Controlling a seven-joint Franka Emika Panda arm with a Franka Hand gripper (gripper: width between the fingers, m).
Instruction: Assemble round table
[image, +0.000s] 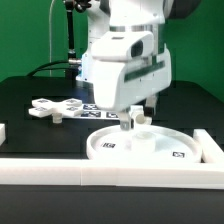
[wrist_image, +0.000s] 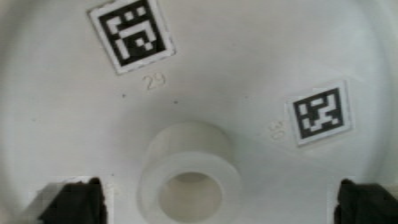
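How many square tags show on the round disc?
2: one tag at the exterior view's left of the disc, one at its right. The pincer may hide more.

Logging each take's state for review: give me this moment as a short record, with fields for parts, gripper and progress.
disc: round disc lies flat on the black table, beside a white rail
leg: cylinder leg stands upright at the disc's middle
cross: cross-shaped piece lies flat, apart from the disc, at the exterior view's left
gripper: gripper open, fingers either side of the leg, not touching
progress: cross-shaped piece not yet joined
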